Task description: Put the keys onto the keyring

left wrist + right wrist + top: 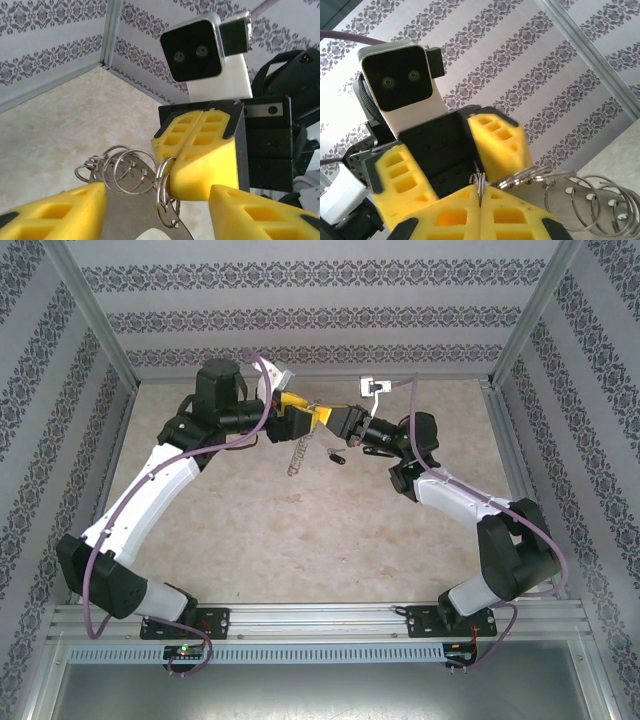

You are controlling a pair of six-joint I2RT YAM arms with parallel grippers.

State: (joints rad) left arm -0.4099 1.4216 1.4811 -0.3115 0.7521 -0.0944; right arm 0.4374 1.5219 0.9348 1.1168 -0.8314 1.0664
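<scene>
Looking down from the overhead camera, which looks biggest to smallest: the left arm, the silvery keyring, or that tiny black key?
1. The left arm, by far the largest.
2. The keyring, a short dangling string of loops.
3. The key, a dark speck beside it.

Beige marbled table (300, 540), damask-striped walls (300, 320), aluminium frame posts (97, 320).

Top cam high, looking down, wrist cams v. close, face-to-face, prob both on keyring (125, 200)
</scene>
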